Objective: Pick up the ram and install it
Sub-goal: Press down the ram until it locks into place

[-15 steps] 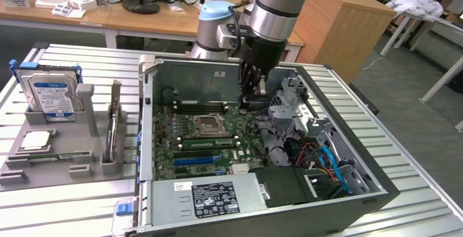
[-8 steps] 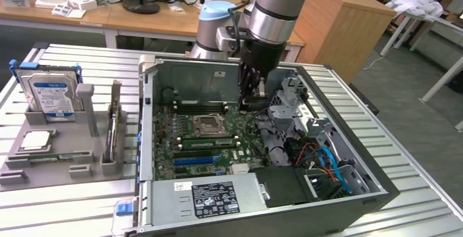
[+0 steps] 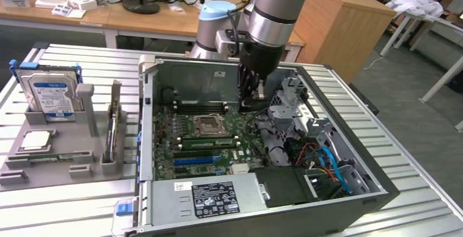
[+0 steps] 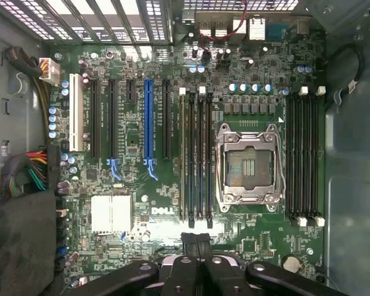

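Note:
The ram (image 3: 208,142) is a narrow green stick standing on edge in a motherboard slot just beside the empty processor socket (image 3: 207,124). In the wrist view the ram (image 4: 182,154) fills the outermost of several slots beside the socket (image 4: 249,163). My gripper (image 3: 250,104) hangs inside the open computer case, above the board's far edge and a short way from the ram. Its black fingers (image 4: 189,246) are pressed together with nothing between them, and the gripper (image 4: 197,243) is shut and clear of the stick.
The computer case (image 3: 376,185) lies open on a slatted metal table, with the power supply (image 3: 213,199) at the front and cables (image 3: 326,161) at the exterior view's right. A grey tray (image 3: 87,164) at the left holds a hard drive (image 3: 49,93), a silver chip (image 3: 34,139) and an upright card (image 3: 114,128).

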Robot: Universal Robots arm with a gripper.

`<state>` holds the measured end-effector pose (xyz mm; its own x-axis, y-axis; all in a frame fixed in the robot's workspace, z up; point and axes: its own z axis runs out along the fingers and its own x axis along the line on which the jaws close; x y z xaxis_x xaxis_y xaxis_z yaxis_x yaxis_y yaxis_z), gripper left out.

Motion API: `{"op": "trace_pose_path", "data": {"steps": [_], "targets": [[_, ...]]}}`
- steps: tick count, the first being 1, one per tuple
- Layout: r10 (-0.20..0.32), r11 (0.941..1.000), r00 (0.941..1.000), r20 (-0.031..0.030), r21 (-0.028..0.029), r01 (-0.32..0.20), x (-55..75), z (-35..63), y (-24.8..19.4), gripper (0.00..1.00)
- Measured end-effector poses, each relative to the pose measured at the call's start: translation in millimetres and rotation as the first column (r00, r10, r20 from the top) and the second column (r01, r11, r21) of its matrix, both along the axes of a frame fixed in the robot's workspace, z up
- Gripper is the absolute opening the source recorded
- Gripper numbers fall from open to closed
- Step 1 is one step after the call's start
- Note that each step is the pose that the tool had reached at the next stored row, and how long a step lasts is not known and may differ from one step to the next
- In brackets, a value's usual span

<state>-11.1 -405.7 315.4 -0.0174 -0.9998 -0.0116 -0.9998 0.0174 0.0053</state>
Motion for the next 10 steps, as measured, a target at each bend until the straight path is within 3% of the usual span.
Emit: {"op": "trace_pose_path", "data": {"steps": [10], "targets": [[0.000, 1.0000, 1.0000, 0.0001, 0.0001, 0.000, 0.0, -11.0, 0.0, 0.11]]}}
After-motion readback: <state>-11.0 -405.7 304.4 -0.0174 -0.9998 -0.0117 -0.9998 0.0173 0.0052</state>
